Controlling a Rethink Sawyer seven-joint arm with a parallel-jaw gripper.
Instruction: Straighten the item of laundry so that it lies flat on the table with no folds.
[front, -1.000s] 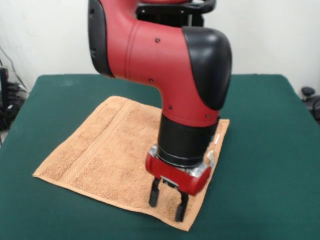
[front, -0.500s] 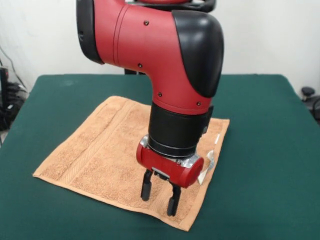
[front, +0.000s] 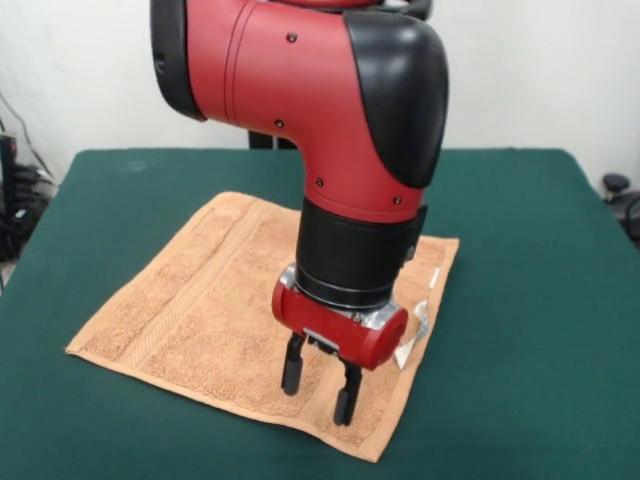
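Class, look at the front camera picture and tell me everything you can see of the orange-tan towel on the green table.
The small orange-tan terry-cloth towel is roughly square, with a woven border band near one edge and a small white label at its right edge. It looks spread flat on the dark green felt-like table, one corner pointing towards the camera, with no obvious folds. The red and black arm's gripper hangs over the near corner, its two black fingers apart; whether they touch the cloth cannot be told.

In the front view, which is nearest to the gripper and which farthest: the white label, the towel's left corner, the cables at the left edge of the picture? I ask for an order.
Measured from the gripper:
1. White label, just to its right on the towel.
2. Towel's left corner, at the picture's left.
3. Cables, beyond the table, at the left edge.
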